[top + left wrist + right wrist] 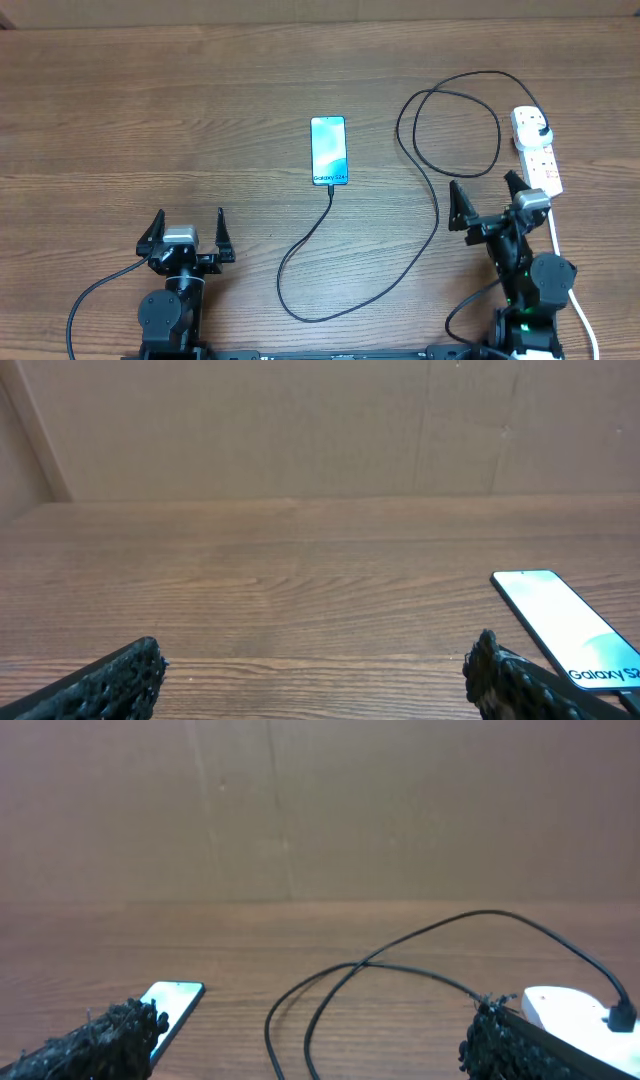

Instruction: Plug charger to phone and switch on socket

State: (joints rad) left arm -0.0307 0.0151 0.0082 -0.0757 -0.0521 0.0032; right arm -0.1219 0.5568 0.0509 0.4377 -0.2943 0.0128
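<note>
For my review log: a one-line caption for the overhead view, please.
Black cable links phone and power strip; left gripper and right gripper open.

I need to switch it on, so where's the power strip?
In the overhead view, the power strip lies on the table's right side, ahead of the right arm.

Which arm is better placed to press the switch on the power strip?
Right. The open right gripper sits beside the white power strip; the left gripper is far off, beyond the phone.
</note>
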